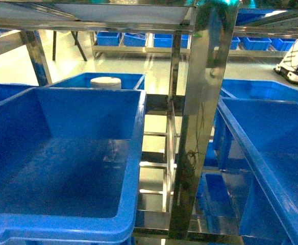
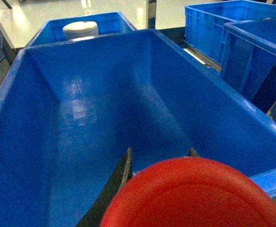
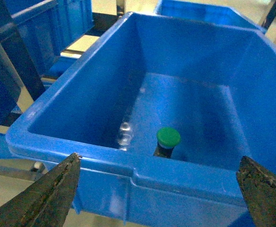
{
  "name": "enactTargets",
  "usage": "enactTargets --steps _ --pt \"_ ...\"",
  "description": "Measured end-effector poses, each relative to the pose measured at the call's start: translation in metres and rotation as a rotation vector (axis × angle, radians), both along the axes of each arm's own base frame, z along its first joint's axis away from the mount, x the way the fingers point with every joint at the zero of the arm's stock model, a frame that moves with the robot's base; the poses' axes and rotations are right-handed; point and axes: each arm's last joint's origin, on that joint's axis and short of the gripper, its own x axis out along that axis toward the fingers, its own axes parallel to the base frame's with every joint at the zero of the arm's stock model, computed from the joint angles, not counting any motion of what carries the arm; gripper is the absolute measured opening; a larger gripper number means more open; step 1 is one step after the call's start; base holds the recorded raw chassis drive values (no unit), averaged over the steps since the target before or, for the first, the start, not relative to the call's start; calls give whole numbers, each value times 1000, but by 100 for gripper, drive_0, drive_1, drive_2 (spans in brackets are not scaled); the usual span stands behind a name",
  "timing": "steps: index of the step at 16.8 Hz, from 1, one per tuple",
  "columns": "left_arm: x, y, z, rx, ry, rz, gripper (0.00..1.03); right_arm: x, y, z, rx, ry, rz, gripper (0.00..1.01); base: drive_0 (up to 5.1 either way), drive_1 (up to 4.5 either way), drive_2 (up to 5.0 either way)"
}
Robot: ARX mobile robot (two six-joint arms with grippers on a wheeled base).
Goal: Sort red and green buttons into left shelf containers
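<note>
Left tool (image 2: 159, 158) grips a red button (image 2: 194, 196) above a blue bin (image 2: 15, 118); right tool (image 3: 161, 187), spread wide, faces a green button (image 3: 168, 137) in another bin (image 3: 81, 153).

Dark, worn gripper fingers are showing at the lower edges of both wrist views.

In the right wrist view, the right gripper (image 3: 161, 189) is appearing as two dark grey, tapering, wedge-shaped fingers (image 3: 48, 191) with a rough, speckled, scuffed surface, narrowing to pointed tips. In the left wrist view, the left gripper (image 2: 159, 158) is showing only two thin slivers of its dark fingers (image 2: 126, 165), with a paler brownish edge. The head view is showing no part of the robot's arms.
</note>
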Motion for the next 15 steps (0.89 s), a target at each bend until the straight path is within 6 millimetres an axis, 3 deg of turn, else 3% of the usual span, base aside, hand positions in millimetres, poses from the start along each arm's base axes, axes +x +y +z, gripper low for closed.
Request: enactTargets --steps 7,15 --pt "7 6 -8 4 78 16 26 0 0 0 -16 1 3 98 0 0 0" --pt "78 24 -15 100 155 -12 26 0 0 0 -16 1 3 98 0 0 0"
